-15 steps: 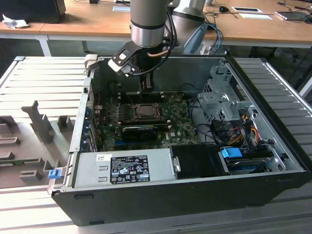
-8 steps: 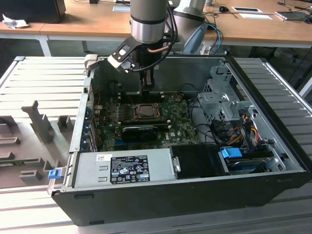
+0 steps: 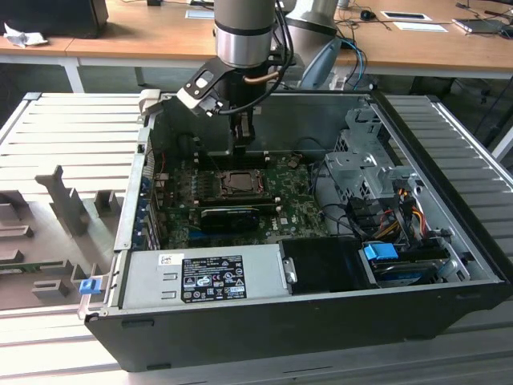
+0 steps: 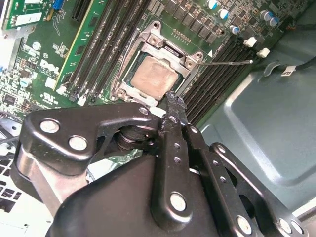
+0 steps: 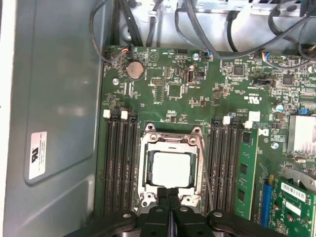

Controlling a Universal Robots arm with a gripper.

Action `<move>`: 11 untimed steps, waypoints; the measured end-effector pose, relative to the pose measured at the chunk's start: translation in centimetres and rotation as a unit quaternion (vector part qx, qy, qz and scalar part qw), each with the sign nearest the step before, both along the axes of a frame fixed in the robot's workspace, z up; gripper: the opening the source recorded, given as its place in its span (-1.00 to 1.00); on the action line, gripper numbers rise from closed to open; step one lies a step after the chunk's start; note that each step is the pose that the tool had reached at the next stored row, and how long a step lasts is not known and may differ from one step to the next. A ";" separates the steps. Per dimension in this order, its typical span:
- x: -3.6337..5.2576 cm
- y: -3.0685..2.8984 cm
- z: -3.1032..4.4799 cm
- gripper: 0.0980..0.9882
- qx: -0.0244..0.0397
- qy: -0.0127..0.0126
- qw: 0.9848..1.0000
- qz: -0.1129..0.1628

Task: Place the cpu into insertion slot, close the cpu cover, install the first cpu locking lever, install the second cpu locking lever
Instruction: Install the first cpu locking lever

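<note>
1. One tool (image 5: pixel 168 191), mine, closed up with its tips pressed together. I see nothing between them. They hang right at the edge of the insertion slot (image 5: pixel 146 170).
2. The cpu (image 5: pixel 170 168) lies flat in that slot, grey top up. In the exterior view it sits at 6 o'clock from my tool, very near.
3. The cpu cover (image 5: pixel 170 140) is down around the chip and its window frames it. I judge it closed.
4. One thin wire locking lever (image 4: pixel 227 62) sticks out from a corner of the slot. Its long axis points away over the memory slots (image 4: pixel 217 79). It looks unlatched to me. I can't tell about the other lever.
5. Containers: the open computer case (image 3: pixel 321 321) holds the green motherboard (image 5: pixel 197 94), and the slot holds the cpu. The black upright circuit card is at 6 o'clock from the slot in the exterior view.
</note>
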State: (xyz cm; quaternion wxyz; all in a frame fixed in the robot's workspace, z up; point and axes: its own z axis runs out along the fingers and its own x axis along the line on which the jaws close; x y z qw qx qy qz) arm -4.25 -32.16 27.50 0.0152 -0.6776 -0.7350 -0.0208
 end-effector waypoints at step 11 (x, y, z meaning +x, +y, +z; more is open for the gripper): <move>0.00 0.00 0.00 -0.98 0.000 0.000 0.999 0.045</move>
